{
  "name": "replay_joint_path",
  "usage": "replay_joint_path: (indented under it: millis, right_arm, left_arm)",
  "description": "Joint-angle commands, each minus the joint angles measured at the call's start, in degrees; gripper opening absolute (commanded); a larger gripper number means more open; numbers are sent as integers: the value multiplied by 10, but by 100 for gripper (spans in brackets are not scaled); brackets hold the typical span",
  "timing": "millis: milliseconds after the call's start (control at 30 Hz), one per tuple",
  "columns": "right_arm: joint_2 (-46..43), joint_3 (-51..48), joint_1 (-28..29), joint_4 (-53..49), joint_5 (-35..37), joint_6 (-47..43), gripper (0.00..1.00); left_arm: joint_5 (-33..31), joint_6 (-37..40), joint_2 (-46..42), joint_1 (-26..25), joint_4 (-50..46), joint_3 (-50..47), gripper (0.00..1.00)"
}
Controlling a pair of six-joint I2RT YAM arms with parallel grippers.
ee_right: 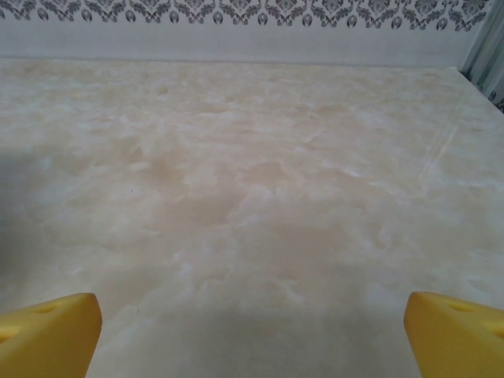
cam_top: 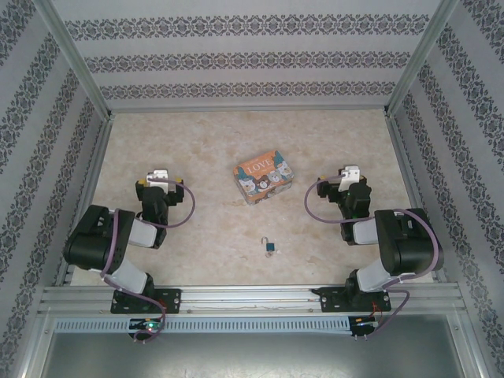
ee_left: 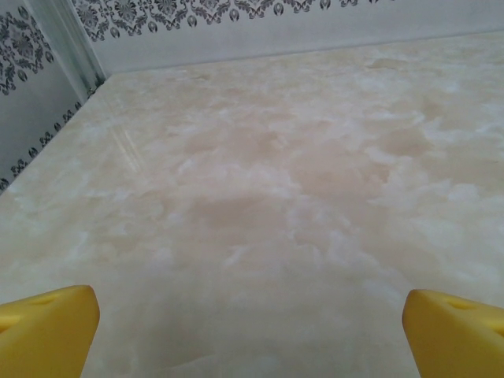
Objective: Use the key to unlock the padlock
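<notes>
Marbled tabletop holds the padlock — shackle pointing to the far wall — left claw, right claw both gaping.

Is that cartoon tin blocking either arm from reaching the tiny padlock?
No. The padlock lies on bare table, nearer the front edge than the tin. Nothing visible stands between it and the left gripper or the right gripper.

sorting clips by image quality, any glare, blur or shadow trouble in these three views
Top external: even, soft light with no hard shadows, but the tiny blue-teal padlock with a silvery shackle is too small for detail. Left wrist: faint glare streaks on the beige marble-patterned tabletop. Right wrist: a dim shadow darkens the tabletop's left edge.
</notes>
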Motion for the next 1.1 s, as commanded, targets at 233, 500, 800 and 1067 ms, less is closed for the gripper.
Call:
replay_joint_path:
  millis: [233, 500, 800, 1067]
  right_arm:
    - [-3, 57, -12, -53, -29, 16, 98]
    - [-2, 61, -17, -60, -32, 21, 98]
    - [-4, 59, -16, -58, -32, 20, 98]
    - [-3, 61, -16, -60, -31, 20, 98]
  left_arm:
    - [51, -29, 4, 38, -30, 43, 99]
    - [59, -42, -1, 49, -58, 54, 99]
    - [57, -41, 0, 49, -57, 54, 99]
    - [57, -41, 0, 49, -57, 54, 99]
